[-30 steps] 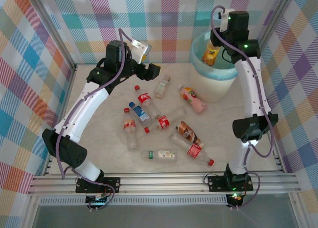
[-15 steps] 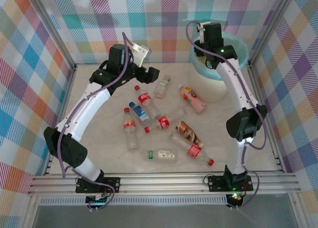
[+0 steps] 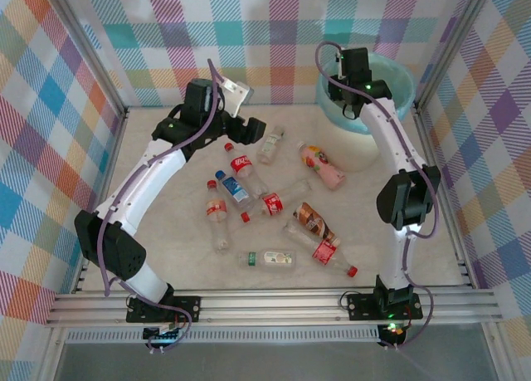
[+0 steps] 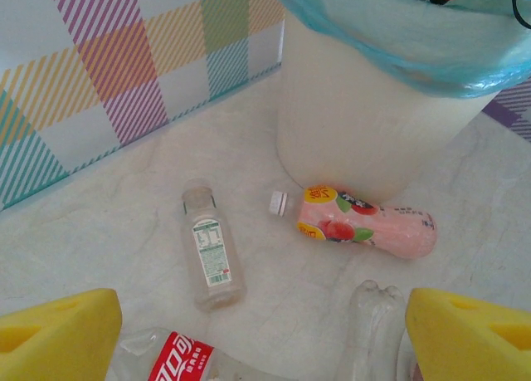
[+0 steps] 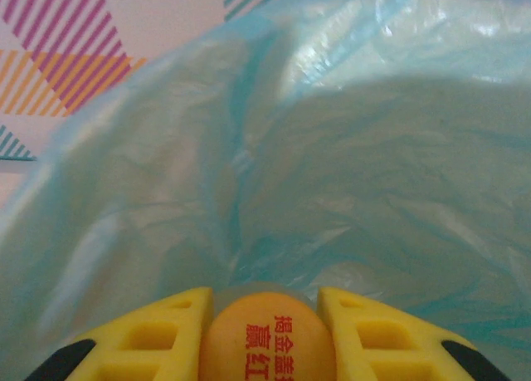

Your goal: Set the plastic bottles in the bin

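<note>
The right tool (image 5: 266, 348) squeezes an orange bottle (image 5: 267, 313) over the green bag (image 5: 348, 157) in the bin (image 4: 357, 124). The left tool (image 4: 264, 335) is wide open above the bench (image 4: 124, 223). A pink bottle (image 4: 369, 229) lies just beside the bin, a clear bottle (image 4: 211, 252) near it.

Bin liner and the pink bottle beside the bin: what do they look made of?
Bin liner: thin plastic film, pale mint, translucent; it creases and shines. Pink bottle: probably smooth moulded plastic with a soft sheen; whether the pink is wall or drink is unclear.
</note>
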